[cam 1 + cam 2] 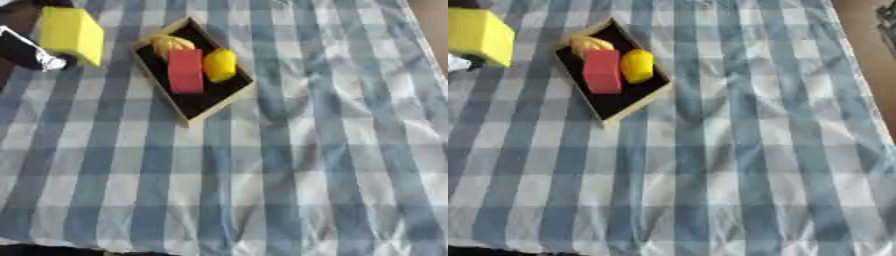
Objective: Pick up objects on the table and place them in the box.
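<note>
A wooden box (229, 96) with a dark inside lies askew at the upper left of the checked cloth. In it are a red block (185, 71), a yellow rounded fruit-like thing (220, 64) and an orange-yellow round thing (171, 44). Left of the box is a big yellow block (70, 34), also at the right eye view's edge (479, 36). My left hand (24, 51), black with silver, comes in from the left edge and is curled on that block, with dark parts showing above and below it. My right hand is out of sight.
The blue and white checked cloth (289, 170) covers the table and is wrinkled near the middle right. The table's right edge and brown floor (868, 45) show at the upper right. A dark strip runs along the bottom edge.
</note>
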Robot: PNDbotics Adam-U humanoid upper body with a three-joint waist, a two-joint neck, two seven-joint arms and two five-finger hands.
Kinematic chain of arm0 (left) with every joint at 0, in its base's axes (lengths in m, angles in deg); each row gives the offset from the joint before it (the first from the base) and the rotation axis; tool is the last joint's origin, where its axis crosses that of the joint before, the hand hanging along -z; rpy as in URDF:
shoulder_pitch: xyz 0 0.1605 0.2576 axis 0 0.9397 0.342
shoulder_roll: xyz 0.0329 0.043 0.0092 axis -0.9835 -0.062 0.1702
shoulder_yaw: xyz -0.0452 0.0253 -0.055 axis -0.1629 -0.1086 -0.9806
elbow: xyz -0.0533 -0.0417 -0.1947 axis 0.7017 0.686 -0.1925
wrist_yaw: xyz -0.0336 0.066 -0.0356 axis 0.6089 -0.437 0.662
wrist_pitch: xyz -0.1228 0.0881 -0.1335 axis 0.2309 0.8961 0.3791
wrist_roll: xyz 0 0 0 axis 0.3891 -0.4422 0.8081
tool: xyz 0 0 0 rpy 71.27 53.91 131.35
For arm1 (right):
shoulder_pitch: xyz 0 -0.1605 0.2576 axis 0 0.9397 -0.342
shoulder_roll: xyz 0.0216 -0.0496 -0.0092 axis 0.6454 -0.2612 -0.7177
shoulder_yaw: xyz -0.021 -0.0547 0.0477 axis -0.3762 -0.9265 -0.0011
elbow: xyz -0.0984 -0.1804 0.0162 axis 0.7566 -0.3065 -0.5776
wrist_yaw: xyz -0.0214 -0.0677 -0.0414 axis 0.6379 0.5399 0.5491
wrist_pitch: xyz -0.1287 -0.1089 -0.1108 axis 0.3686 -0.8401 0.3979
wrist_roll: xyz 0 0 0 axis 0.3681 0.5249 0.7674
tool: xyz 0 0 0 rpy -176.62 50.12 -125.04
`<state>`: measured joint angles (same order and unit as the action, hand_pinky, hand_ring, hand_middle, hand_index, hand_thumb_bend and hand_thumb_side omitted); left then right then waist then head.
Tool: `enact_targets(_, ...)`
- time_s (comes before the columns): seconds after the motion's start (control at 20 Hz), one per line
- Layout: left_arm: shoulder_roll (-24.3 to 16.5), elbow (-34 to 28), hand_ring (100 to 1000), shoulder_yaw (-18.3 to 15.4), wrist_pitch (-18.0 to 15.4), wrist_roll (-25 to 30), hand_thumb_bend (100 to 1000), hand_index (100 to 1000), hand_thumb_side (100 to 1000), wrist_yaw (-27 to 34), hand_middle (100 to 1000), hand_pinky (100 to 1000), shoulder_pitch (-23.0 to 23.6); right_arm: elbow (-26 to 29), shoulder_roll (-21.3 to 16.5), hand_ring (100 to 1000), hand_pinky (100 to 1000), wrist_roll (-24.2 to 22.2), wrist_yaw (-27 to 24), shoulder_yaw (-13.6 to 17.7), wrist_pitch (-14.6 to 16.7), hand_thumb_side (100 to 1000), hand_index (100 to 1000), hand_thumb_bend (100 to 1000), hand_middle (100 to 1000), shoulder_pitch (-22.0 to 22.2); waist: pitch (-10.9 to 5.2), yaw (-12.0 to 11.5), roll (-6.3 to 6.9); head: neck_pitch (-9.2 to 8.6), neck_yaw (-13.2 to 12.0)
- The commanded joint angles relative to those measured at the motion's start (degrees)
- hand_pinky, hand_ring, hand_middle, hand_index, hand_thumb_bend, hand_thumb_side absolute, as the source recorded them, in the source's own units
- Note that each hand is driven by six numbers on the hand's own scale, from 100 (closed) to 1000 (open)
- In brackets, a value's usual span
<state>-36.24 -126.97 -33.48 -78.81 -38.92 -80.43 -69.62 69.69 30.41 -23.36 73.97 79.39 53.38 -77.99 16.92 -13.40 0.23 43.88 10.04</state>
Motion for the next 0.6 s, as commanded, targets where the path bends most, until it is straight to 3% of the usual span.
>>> enact_targets(0.05,3.23,0.01,615,-0.26,0.8,1.01,342,552,100,0.38,480,723,-3.6,0.6,-1.12,895,956,-0.29,-0.29,0.4,0.17,530,814,100,790,-0.89,-2.36,0.46,0.83,0.24,-0.07)
enact_targets(0.6,13.97,14.15,633,-0.48,2.69,2.09,330,581,100,-2.56,504,733,-9.63,-0.05,0.0,895,958,-1.51,-0.1,-0.19,0.18,526,813,100,792,-2.27,-1.94,2.41,1.19,-0.13,-1.15)
